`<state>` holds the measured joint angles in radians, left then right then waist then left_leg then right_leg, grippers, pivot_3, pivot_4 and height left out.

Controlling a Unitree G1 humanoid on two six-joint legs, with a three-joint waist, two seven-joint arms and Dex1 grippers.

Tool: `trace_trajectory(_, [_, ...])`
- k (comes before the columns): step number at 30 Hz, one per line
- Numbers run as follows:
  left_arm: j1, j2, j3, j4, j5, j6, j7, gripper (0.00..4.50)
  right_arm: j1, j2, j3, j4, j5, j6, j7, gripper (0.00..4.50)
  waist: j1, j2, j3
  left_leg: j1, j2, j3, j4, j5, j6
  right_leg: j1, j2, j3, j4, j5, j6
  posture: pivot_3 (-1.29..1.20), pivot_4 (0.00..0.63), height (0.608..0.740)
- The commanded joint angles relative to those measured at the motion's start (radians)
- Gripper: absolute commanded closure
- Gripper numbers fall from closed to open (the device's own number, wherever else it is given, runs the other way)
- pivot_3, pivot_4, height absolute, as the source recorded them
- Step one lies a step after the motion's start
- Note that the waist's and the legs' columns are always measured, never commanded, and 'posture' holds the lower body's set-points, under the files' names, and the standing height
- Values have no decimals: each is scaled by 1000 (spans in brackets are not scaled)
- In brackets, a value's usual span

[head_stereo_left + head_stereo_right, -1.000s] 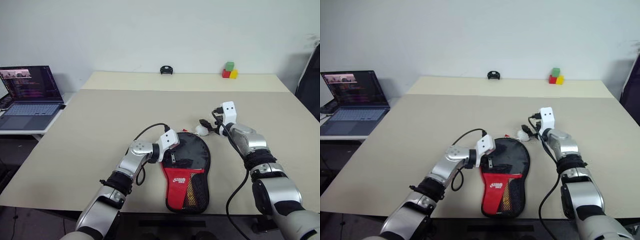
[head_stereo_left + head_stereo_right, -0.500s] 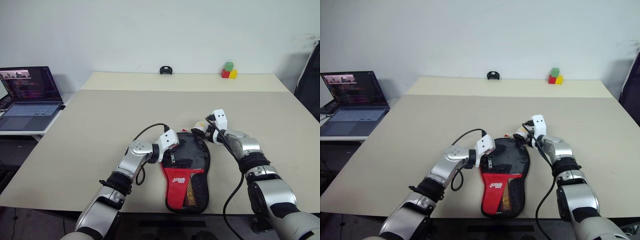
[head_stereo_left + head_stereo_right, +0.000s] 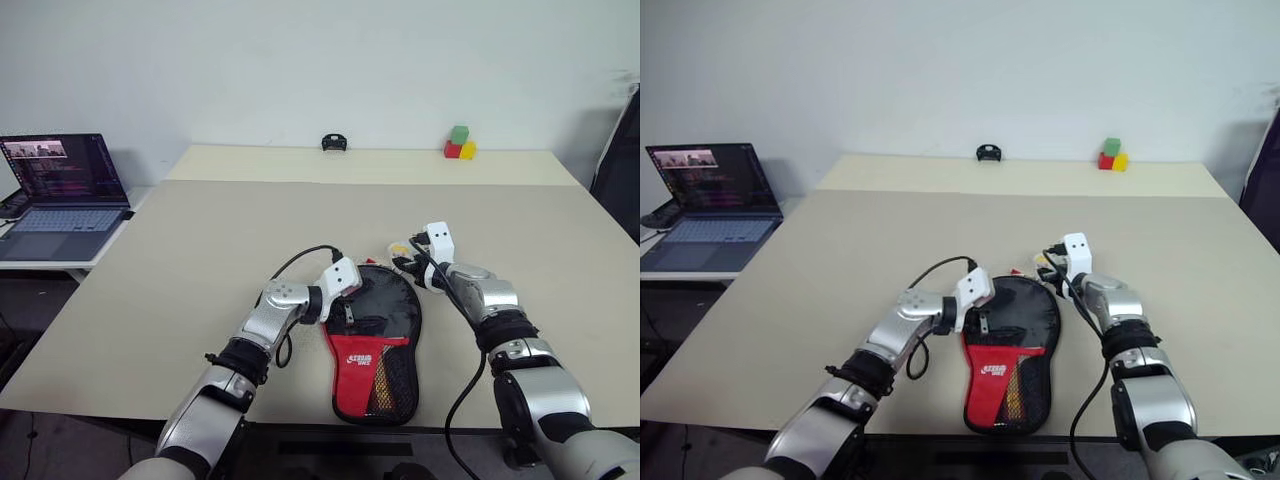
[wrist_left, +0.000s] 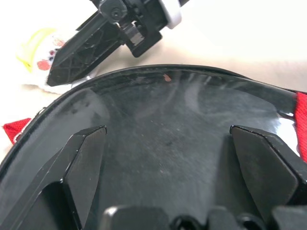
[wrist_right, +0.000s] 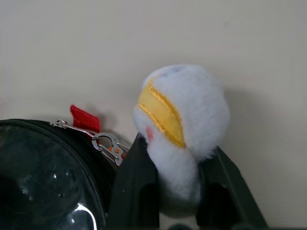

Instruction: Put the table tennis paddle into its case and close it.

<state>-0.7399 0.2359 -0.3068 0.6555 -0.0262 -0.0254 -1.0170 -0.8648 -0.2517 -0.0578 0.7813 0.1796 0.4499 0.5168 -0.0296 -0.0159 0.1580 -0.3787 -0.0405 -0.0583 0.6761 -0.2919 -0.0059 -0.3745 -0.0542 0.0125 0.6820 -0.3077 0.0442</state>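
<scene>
The right gripper (image 5: 178, 218) pinches the fluffy white-and-yellow ball charm (image 5: 182, 124) at the zipper of the black-and-red paddle-shaped fabric case (image 3: 372, 340), near the beige table's (image 3: 200, 250) front edge; the left gripper's (image 4: 172, 172) spread fingers bracket its round top. Soft plush could slip free when pulled, stalling the zipper.

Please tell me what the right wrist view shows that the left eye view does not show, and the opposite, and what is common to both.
Right wrist view: the right claw is closed on the white-yellow ball charm; a small metal clip and a red tab sit at the case's zipper edge.

Left eye view: the whole case lying on the table, the left claw open over its black part, a laptop, coloured blocks and a small black object at the far edge.

Both: the case, the charm, the right claw, the table.
</scene>
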Motion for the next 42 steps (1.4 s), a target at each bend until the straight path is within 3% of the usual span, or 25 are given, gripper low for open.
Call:
trace_trajectory(1, [46,10,-62,92,75,16,-24,0,15,-2,-21,-56,12,31,-23,4221,0,1,-1,1,0,0,0,0,0,1,0,0,0,0,0,0,150,740])
trace_trajectory(6, [77,25,-61,91,34,56,-133,0,25,-34,-46,-91,30,75,-29,4224,0,1,-2,1,0,0,0,0,0,1,0,0,0,0,0,0,150,740])
trace_trajectory(13, [73,46,-66,180,69,25,-131,0,104,-94,-61,-227,62,173,-9,4230,0,2,-7,1,0,0,-1,0,1,1,0,0,-2,0,0,0,150,740])
trace_trajectory(33, [44,31,-85,278,100,-22,-120,0,623,-355,-99,-1156,311,728,57,4242,2,1,-24,16,1,-1,-15,-1,1,16,1,-1,-10,-2,0,0,150,740])
trace_trajectory(42, [35,15,-92,287,102,-31,-125,0,829,-434,-153,-1403,444,836,93,4248,5,-1,-26,16,1,-8,-16,-2,2,22,1,-8,-21,-1,1,0,150,740])
